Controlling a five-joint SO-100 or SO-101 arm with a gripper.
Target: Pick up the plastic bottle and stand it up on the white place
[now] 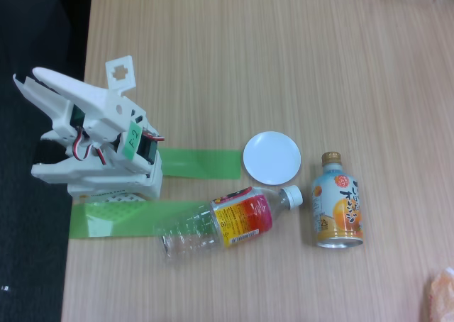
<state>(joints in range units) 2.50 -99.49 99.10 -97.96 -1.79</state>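
Observation:
The plastic bottle [227, 223] lies on its side on the wooden table, low in the fixed view. It is clear and ribbed, with a red-to-yellow label; its white cap points right and its base left. The white place [272, 157], a small round dish, sits just above the bottle's neck end with nothing on it. The white arm is folded up at the table's left edge. My gripper [25, 76] points up-left over the dark floor, far from the bottle and the dish. Its fingers lie close together with nothing between them.
An orange-and-pale-blue drink can-bottle [338, 203] with a gold cap lies right of the bottle's cap. Green tape strips [202, 164] run from the arm's base toward the dish and under the bottle's base. The table's left edge [78, 194] drops to dark floor.

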